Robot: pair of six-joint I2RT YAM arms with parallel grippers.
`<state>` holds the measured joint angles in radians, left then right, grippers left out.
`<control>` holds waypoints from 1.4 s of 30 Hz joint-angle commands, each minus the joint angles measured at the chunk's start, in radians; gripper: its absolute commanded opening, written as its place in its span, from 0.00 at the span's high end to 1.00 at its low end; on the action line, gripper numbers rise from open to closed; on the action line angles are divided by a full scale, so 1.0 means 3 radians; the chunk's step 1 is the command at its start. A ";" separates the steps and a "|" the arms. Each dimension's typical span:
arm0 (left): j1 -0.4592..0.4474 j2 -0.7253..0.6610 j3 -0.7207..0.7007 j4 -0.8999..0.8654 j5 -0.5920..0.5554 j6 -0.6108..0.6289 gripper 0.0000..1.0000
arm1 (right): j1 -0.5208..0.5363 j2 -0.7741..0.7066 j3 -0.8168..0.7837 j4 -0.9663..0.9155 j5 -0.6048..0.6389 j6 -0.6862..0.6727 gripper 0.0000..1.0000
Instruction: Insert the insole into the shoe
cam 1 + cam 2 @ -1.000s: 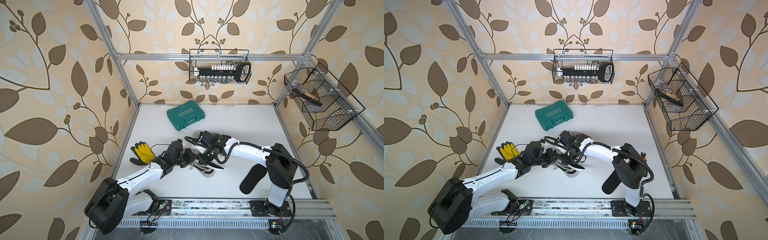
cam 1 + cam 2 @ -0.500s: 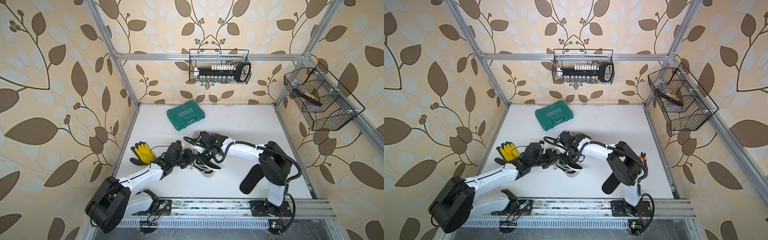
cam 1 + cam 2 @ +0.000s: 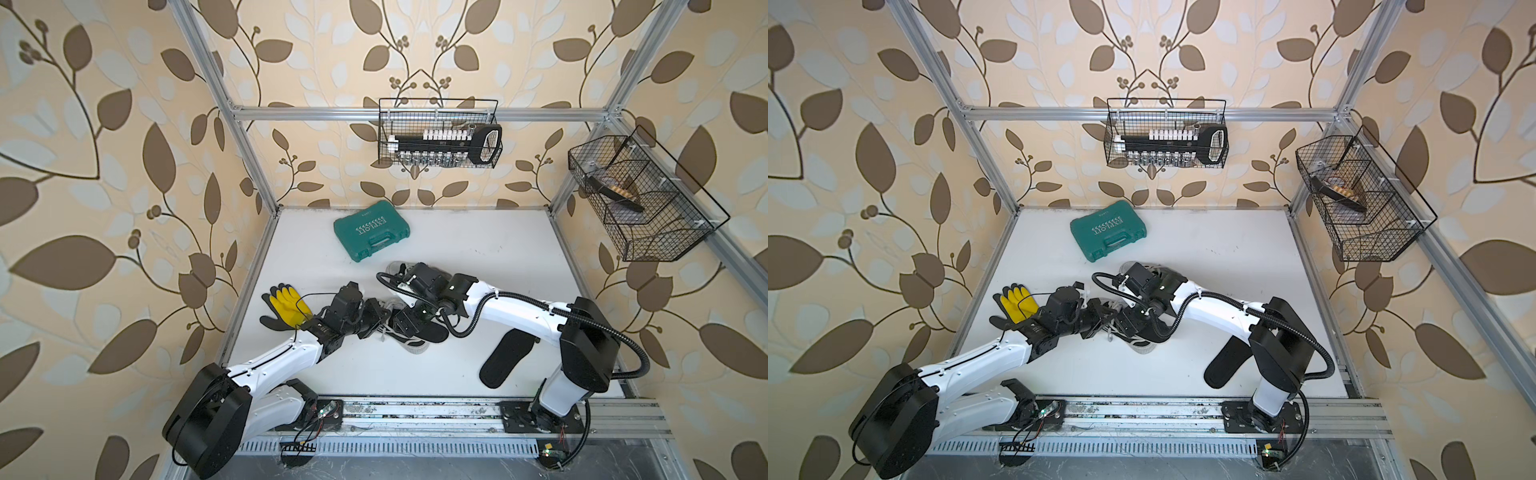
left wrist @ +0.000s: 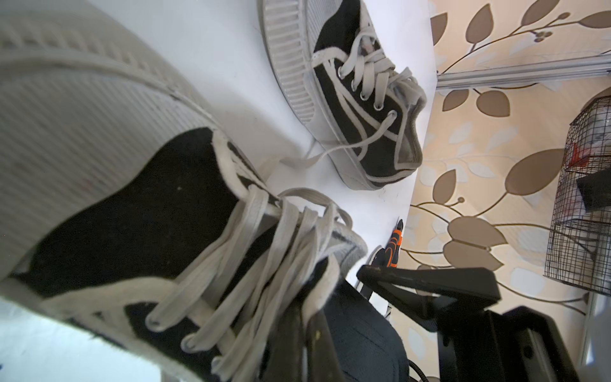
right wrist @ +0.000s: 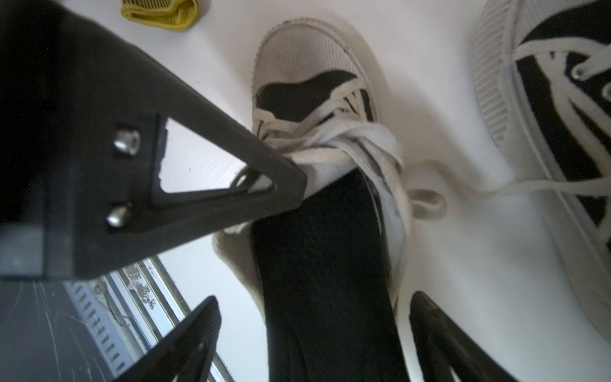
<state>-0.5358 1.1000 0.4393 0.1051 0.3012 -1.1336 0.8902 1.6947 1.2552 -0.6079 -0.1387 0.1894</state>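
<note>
- Shoe (image 3: 413, 348): black canvas, white toe cap and laces, lying on the white table (image 3: 478, 249) between the two arms
- Insole (image 5: 324, 264): black, front end tucked into the shoe's opening under the tongue and laces, rear part running back out of the shoe
- Right gripper (image 5: 315, 299): jaws spread wide, one finger on each side of the insole's rear part, neither pressing on it
- Left gripper (image 4: 337, 297): clamped on the shoe's tongue by the top of the laces; in the right wrist view one of its fingers (image 5: 231, 172) has its tip at the tongue
- Second shoe (image 4: 357, 99): same pattern, upright, farther back on the table, partly under the right arm in both top views
- Second insole (image 3: 505, 359): black, flat on the table near the right arm's base
- Yellow and black glove (image 3: 284, 309): at the table's left edge, beside the left arm
- Teal case (image 3: 371, 235): shut, near the back wall
- Wire basket (image 3: 438, 133): on the back wall, holding a socket set
- Side basket (image 3: 640, 199): on the right wall; contents unclear
</note>
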 commanded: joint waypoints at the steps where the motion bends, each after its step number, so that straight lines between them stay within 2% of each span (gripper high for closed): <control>1: 0.0007 -0.0067 0.0010 -0.0023 -0.0075 -0.0016 1.00 | 0.0020 -0.0099 -0.0011 -0.0322 0.0240 -0.0042 0.09; 5: 0.0008 -0.0032 0.0029 -0.0008 -0.0032 -0.0010 1.00 | 0.0023 -0.0239 -0.0066 -0.0525 0.0394 -0.0203 0.06; 9: 0.0007 -0.0017 0.0031 0.0002 -0.0032 -0.0010 1.00 | 0.0020 -0.0326 -0.0150 -0.0645 0.0355 -0.0342 0.06; 18: 0.0011 -0.0034 0.0035 -0.0012 -0.0029 -0.0004 1.00 | 0.0028 -0.0122 -0.0163 -0.0597 0.0071 -0.0378 0.09; 22: 0.0007 -0.0039 0.0035 -0.0022 -0.0027 -0.0005 1.00 | 0.0030 -0.0090 -0.0087 -0.0675 0.0208 -0.0396 0.23; 25: 0.0007 -0.0041 0.0025 -0.0014 -0.0037 -0.0005 1.00 | 0.0029 -0.0131 -0.0078 -0.0692 0.0182 -0.0401 0.36; 33: 0.0007 -0.0041 0.0029 -0.0008 -0.0027 -0.0014 1.00 | 0.0084 -0.0132 -0.0050 -0.0704 0.0194 -0.0284 0.62; 42: 0.0007 -0.0081 -0.0033 0.0061 -0.0010 -0.0083 1.00 | 0.0097 -0.0003 0.0141 -0.0766 0.0109 0.0009 0.83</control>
<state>-0.5358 1.0996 0.4385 0.1005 0.3019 -1.1378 0.9134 1.6619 1.2503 -0.7940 -0.0879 0.1570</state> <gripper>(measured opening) 0.048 0.179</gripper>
